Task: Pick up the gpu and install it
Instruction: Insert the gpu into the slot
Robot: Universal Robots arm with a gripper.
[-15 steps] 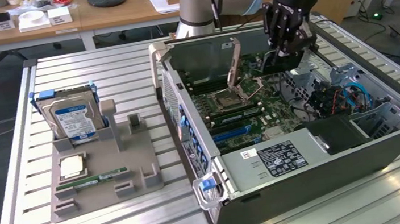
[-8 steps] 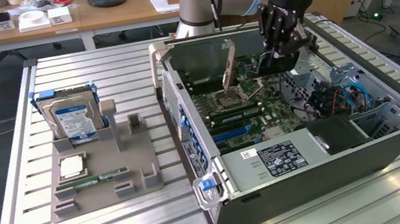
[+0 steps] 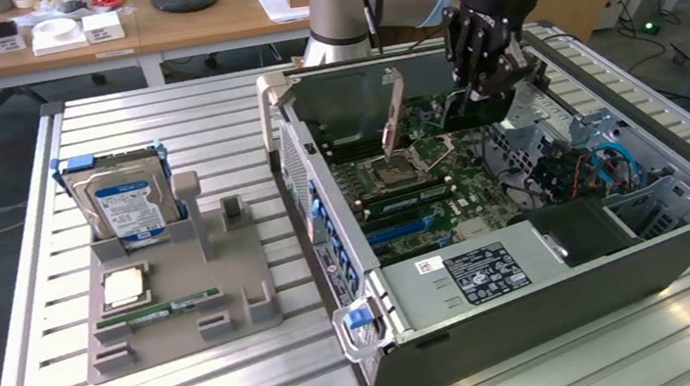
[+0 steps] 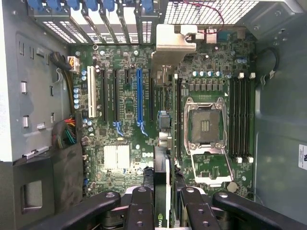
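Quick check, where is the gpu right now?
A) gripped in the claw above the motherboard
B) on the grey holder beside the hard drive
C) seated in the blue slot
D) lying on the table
A: the claw clamps the gpu edge-on above the motherboard inside the open case, not yet in a slot.

The computer case (image 3: 533,328) lies open-sided, its motherboard (image 4: 124,143) reachable from above, where the gripper (image 3: 488,87) holding the gpu (image 3: 473,113) hangs. Its walls, the power supply (image 3: 487,274), tangled cables (image 3: 587,173) and a raised metal bar (image 3: 394,108) hem the way. The blue slot (image 4: 139,96) stands free among other bare slots.
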